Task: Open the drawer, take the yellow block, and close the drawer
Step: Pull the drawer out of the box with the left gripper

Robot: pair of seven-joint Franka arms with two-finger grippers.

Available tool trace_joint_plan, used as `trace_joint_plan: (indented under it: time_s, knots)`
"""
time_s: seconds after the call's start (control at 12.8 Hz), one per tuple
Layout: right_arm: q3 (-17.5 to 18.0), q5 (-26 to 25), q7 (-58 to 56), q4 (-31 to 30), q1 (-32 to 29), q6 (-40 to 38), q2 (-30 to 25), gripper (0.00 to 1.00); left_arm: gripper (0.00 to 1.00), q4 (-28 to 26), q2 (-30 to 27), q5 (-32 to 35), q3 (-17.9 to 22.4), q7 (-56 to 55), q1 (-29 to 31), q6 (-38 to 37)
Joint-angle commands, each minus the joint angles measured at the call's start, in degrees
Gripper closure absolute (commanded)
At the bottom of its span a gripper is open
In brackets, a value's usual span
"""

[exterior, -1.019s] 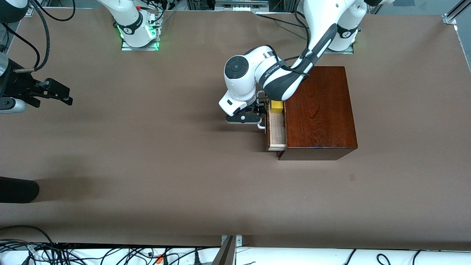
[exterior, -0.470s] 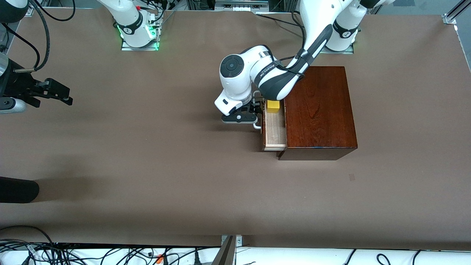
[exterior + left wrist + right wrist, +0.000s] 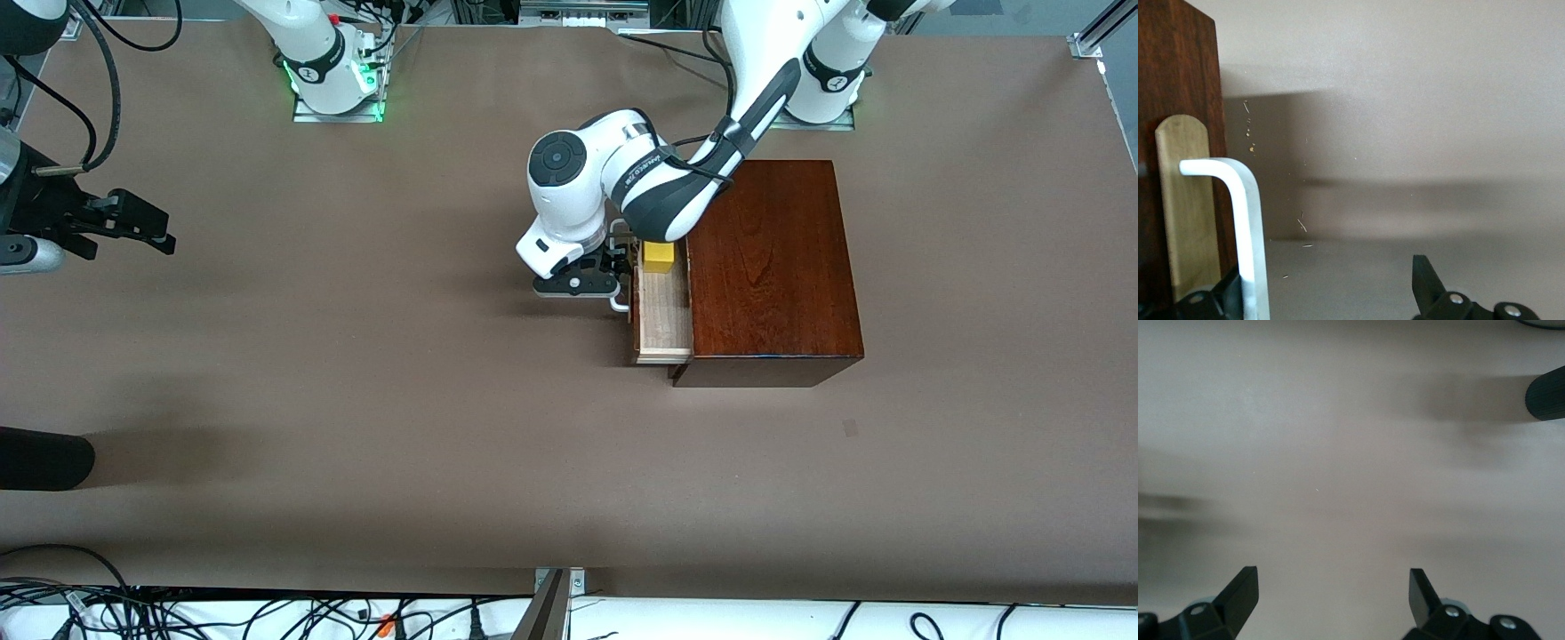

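The dark reddish-brown wooden box [image 3: 773,267] stands near the left arm's base. Its drawer [image 3: 662,324] is pulled partly out toward the right arm's end and shows its pale wood inside. The yellow block [image 3: 659,257] sits in the drawer, at the end farther from the front camera. My left gripper [image 3: 616,267] [image 3: 1328,283] is open at the drawer front. The white handle [image 3: 1248,220] [image 3: 620,303] lies between its fingers, close against one finger [image 3: 1225,297]. My right gripper [image 3: 151,229] [image 3: 1331,580] waits open over bare table at the right arm's end.
A black rounded object [image 3: 44,458] [image 3: 1546,397] juts in over the table edge at the right arm's end, nearer to the front camera than my right gripper. Cables run along the table's front edge [image 3: 267,613].
The drawer has slid a little farther out toward the right arm's end, and my left gripper has moved with it at the handle. About as much of the yellow block shows as before. The right arm has not moved.
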Motion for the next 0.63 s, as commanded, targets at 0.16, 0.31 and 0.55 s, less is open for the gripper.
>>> trace_joint_plan:
  time_s: [0.16,0.31,0.55]
  knots:
    - [0.27,-0.06,0.08,-0.55,-0.37,0.5,-0.49,0.0,0.0,4.09,5.27,-3.13,-1.81,-2.58,-1.48,4.48]
    - [0.27,-0.06,0.08,-0.55,-0.37,0.5,-0.49,0.0,0.0,7.4,5.27,-2.6,-1.9,-2.49,-1.74,-0.26]
    - [0.27,-0.06,0.08,-0.55,-0.28,0.41,-0.49,0.0,0.0,9.54,5.18,-2.68,-1.81,-2.23,-3.06,-5.37]
